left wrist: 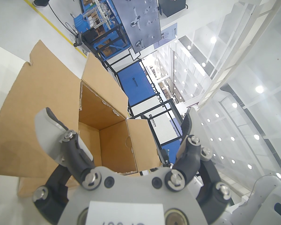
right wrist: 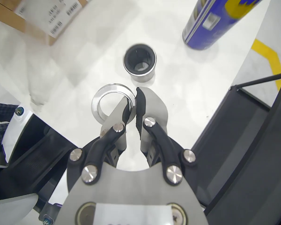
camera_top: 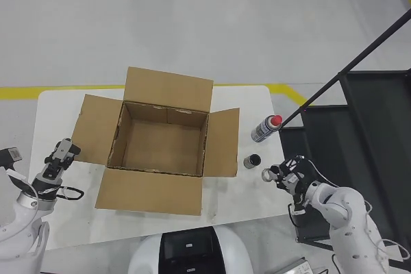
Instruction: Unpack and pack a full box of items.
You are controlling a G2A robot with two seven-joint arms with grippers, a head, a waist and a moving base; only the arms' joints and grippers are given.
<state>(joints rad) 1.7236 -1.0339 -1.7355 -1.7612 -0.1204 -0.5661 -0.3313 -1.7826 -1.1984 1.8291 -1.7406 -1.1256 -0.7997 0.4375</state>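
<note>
An open cardboard box (camera_top: 161, 144) sits mid-table with all flaps spread; its inside looks bare. My right gripper (right wrist: 133, 104) is shut on the rim of a silver metal ring (right wrist: 107, 100), held just above the table near its right edge (camera_top: 268, 175). Just beyond the ring stands a short black-lined metal sleeve (right wrist: 140, 61) (camera_top: 252, 162). A blue and yellow spray can (right wrist: 221, 8) with a red cap (camera_top: 266, 127) rests farther back. My left gripper (left wrist: 117, 122) (camera_top: 63, 154) is open with nothing in it, hovering beside the box's left flap (left wrist: 35, 99).
A black metal stair frame (camera_top: 356, 123) stands close off the table's right edge, next to my right arm. The table (camera_top: 61, 103) has bare white surface around the box. Yellow floor tape (camera_top: 55, 90) runs behind the table.
</note>
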